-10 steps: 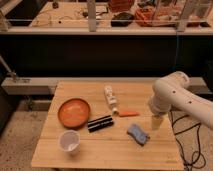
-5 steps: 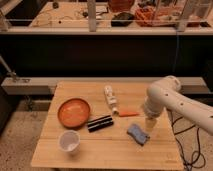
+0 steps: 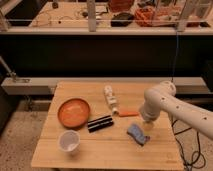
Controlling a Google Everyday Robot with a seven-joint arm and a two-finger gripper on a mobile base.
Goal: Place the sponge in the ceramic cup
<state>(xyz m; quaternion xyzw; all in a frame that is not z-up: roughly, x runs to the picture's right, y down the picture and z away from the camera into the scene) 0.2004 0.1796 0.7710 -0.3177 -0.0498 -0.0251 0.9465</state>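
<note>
Here, empty ceramic cup [image 3: 69, 141]; gripper [image 3: 145, 125], jaws apart, just above sponge [image 3: 137, 134].

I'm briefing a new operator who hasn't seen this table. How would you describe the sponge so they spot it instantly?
Find the wooden table, then its front right part, where the white arm's gripper hangs. The sponge lies just below that gripper. It is a small, lumpy blue-grey pad, unlike the flat black bar mid-table and the wide orange bowl beyond.
</note>
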